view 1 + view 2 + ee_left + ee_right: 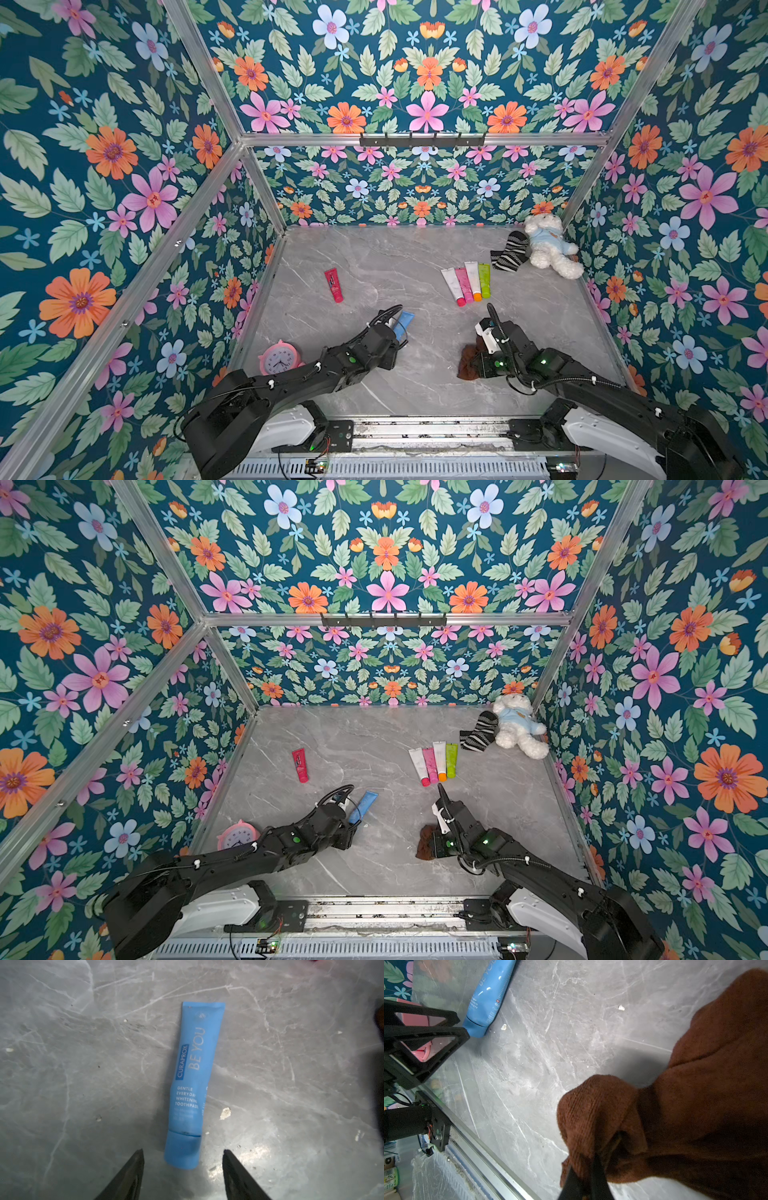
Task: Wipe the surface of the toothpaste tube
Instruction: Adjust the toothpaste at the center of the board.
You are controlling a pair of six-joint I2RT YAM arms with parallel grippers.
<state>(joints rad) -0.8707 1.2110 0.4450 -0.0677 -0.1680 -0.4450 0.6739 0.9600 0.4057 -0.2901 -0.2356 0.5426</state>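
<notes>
The blue toothpaste tube (404, 323) (365, 804) lies flat on the grey marble table, label up in the left wrist view (193, 1076). My left gripper (184, 1150) (400, 340) is open and low over the table. Its fingertips stand either side of the tube's cap without touching it. My right gripper (593, 1159) is shut on a bunched brown cloth (685, 1095) (467, 365) (424, 845). It holds the cloth to the right of the tube with a stretch of bare table between them. The tube (490, 995) and the left fingers (446, 1043) also show in the right wrist view.
A red tube (333, 284) lies at the back left. Several coloured tubes (467, 282) lie in a row at the back right. Behind them are a striped sock (509, 251) and a white teddy bear (548, 245). A pink alarm clock (278, 357) sits by the left arm.
</notes>
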